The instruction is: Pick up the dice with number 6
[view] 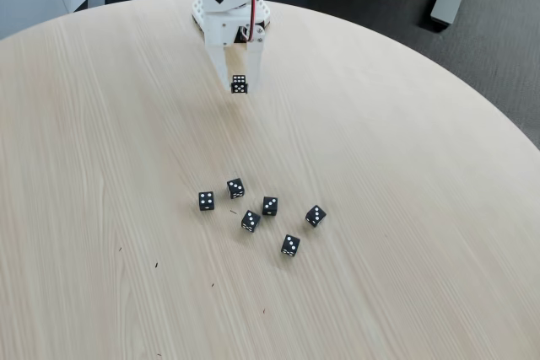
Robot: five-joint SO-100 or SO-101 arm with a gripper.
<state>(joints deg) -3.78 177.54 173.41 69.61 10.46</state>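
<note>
Already the gripper (239,84) held the dice with number 6 (240,83) clamped above the table (405,208); pickup looked done, needing only a steady hold.

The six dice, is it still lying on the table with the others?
No, the claw holds the six dice up above the table, away from the other dice.

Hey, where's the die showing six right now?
In the fixed view, the die showing six sits between the tool's fingers, near the table's far edge, above and apart from the cluster of six dice.
</note>
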